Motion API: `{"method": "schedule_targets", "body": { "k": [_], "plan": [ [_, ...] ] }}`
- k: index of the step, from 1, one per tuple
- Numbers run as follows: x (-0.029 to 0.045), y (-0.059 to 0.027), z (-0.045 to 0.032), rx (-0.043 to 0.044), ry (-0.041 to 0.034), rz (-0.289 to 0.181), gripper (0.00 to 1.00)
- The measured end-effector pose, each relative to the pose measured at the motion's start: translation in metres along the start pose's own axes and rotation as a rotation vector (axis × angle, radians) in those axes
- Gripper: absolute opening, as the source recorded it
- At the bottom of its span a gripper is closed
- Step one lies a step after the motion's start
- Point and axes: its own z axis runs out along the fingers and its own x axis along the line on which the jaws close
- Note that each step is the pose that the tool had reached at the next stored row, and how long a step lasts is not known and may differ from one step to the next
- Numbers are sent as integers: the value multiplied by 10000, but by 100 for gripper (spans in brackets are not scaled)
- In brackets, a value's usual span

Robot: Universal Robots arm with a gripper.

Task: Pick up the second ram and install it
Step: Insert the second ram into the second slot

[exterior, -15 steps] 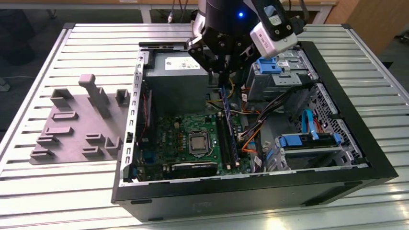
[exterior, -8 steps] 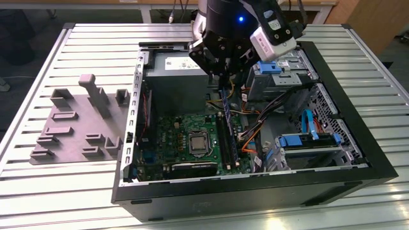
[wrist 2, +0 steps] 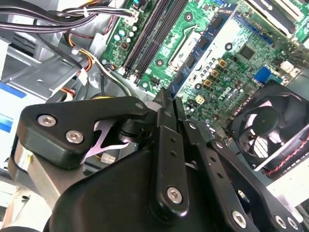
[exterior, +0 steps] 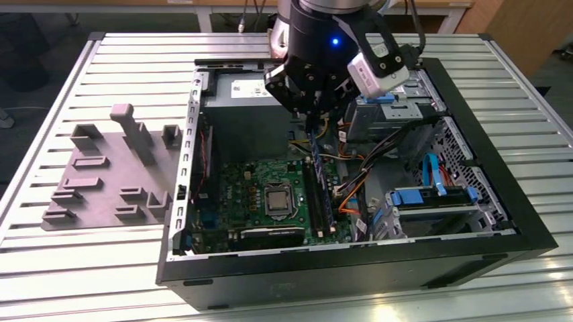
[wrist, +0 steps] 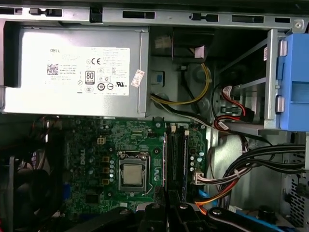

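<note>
Black gripper [wrist 2: 166, 104] fingers are pressed together; the exterior view shows it over the open computer case [exterior: 501, 221].

Gripper [wrist 2: 166, 104] fingertip gap was hidden behind own linkage in second wrist view. Cooling fan [wrist 2: 273, 128] was cropped at frame edge. Power supply [exterior: 246, 90] was partly masked by arm.

The arm's wrist [exterior: 327, 33] is glossy black with a small blue light. A white camera module [exterior: 378, 70] sits at its 4 o'clock. The hand [wrist 2: 166, 104] is matte black linkage fastened with silver screws [wrist 2: 174, 195].
</note>
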Motion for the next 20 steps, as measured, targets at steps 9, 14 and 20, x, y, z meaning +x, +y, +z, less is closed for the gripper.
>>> {"method": "schedule_targets", "body": {
  "k": [9, 14, 20],
  "plan": [
    [-11, 2, 164, 0, 1, -2, 14],
    [-42, 3, 253, -1, 3, -1, 14],
    [-56, 4, 356, 0, 6, 9, 14]
  ]
}}
